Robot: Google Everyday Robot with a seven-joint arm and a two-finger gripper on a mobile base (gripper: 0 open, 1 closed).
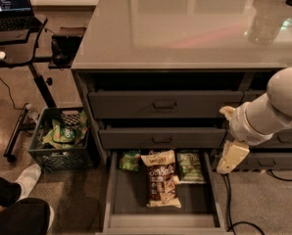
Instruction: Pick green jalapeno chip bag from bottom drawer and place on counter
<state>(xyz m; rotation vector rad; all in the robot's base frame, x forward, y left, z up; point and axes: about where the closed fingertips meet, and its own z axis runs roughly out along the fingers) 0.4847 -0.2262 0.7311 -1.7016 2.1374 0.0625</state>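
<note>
Now | hand (232, 156): lower right of frame, just outside the drawer (131, 199), wide open | green chip bag (190, 166): lower middle, lying flat in the drawer, right of brown bag (160, 177) | handling: probably light, soft, slippery; better pinch one edge.

Hand (232, 156) hangs just beside open bottom drawer (129, 198) w/ green jalapeno chip bag (190, 166) inside.

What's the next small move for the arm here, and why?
Probably swing the gripper left and down over the green jalapeno chip bag. The gripper hangs outside the right wall of the open bottom drawer, clear of the bag, which lies at the drawer's back right beside the brown bag.
</note>
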